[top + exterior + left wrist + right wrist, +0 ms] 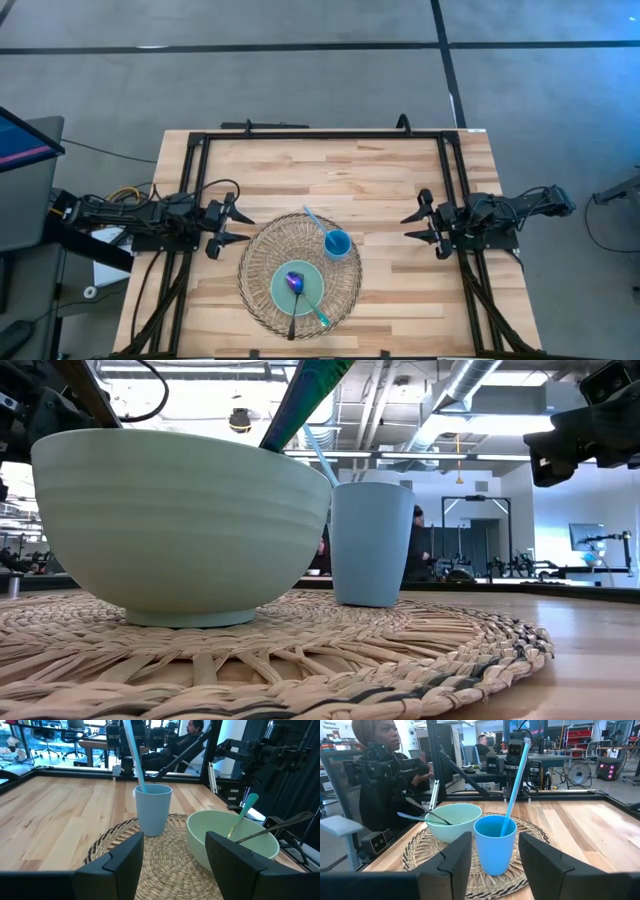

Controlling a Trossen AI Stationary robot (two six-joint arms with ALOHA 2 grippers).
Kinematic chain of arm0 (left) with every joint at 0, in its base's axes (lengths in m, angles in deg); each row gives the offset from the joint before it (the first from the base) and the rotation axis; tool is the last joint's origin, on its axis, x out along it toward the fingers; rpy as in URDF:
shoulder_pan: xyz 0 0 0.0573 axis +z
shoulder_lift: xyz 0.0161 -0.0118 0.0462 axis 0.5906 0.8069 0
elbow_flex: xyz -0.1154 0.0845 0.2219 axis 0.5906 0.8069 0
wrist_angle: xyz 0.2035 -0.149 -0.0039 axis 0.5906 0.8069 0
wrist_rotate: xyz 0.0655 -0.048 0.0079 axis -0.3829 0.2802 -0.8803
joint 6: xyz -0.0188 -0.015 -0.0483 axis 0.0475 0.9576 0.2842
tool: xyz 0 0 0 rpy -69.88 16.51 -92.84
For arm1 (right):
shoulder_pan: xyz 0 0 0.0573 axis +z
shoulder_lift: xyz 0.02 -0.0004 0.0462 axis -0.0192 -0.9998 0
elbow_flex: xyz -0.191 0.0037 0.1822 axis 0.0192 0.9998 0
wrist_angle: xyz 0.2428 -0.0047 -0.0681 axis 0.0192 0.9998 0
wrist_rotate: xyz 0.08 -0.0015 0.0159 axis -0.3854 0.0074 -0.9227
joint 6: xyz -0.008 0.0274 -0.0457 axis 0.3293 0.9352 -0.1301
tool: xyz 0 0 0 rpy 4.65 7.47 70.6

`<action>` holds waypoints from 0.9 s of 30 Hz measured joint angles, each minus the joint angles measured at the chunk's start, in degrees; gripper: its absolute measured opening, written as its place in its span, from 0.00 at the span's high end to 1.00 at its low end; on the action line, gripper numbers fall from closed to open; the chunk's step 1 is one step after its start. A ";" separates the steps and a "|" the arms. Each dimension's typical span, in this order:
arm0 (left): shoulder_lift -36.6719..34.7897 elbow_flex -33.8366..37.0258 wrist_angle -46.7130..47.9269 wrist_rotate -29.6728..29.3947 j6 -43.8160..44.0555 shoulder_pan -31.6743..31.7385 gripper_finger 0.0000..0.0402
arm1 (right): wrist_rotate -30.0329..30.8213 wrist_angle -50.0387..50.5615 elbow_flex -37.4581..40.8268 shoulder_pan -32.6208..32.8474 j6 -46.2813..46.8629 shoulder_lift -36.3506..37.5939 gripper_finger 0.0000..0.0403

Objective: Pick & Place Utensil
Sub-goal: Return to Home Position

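L pincer (240,228), R pincer (410,228): black, angular, two-fingered.

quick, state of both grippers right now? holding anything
Left gripper: open, holding nothing, left of the mat.
Right gripper: open, holding nothing, right of the mat.

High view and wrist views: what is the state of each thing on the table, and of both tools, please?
woven mat: lying flat
blue cup: upright on the mat
blue straw: leaning in the cup
green bowl: upright on the mat
blue spoon: in the bowl
black fork: in the bowl
left tool: open, empty
right tool: open, empty
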 joint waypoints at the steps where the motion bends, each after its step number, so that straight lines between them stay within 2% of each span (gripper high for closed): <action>1: 0.02 0.00 0.00 0.00 0.00 -0.01 0.47 | 0.00 0.00 0.00 0.00 -0.01 0.00 0.61; 21: 0.04 0.00 0.00 -0.04 0.02 3.64 0.47 | 0.00 0.00 0.00 -0.02 0.01 0.00 0.61; 27: 0.02 0.00 0.00 -0.02 0.00 1.94 0.47 | 0.00 0.01 0.00 0.00 0.01 0.00 0.62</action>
